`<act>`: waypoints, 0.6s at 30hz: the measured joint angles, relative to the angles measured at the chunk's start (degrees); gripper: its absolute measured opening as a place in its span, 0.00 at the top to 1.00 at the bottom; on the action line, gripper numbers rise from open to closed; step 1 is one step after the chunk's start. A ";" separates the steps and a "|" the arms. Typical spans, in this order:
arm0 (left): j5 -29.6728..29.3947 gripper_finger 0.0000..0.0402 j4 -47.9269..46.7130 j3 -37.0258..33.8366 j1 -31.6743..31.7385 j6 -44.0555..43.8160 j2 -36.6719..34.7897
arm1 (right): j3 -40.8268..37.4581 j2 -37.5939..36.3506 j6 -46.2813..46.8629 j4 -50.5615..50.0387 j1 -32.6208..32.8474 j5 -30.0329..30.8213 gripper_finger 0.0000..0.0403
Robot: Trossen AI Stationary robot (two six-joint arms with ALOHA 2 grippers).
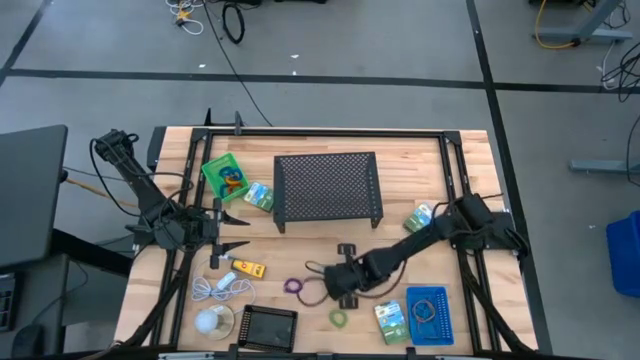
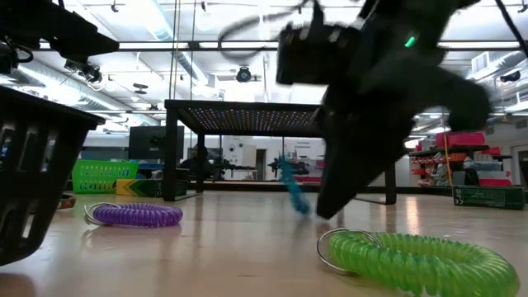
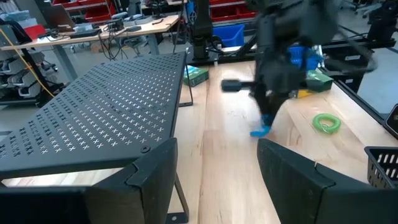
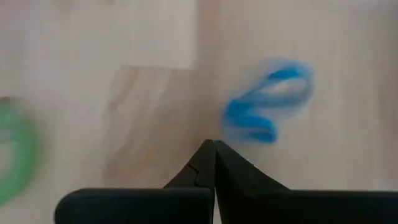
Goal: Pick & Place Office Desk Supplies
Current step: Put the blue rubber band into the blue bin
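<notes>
Wooden bench (image 1: 400,170): our right claw (image 4: 214,144), shut, is empty near a blue loop (image 4: 267,106); next, we judge, the green loop.

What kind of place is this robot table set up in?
Probably a robotics lab or workshop in a big industrial hall. The wooden table stands on a bare concrete floor with loose cables, and beyond it are workbenches and shelves of red bins under open ceiling lights.

Bare wood lies open between the black mesh stand (image 1: 328,189) and the purple loop (image 1: 294,286).
</notes>
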 joint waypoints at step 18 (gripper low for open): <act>0.01 0.43 0.07 0.00 -0.02 0.15 0.00 | 12.42 -1.73 4.87 -12.22 5.40 1.82 0.92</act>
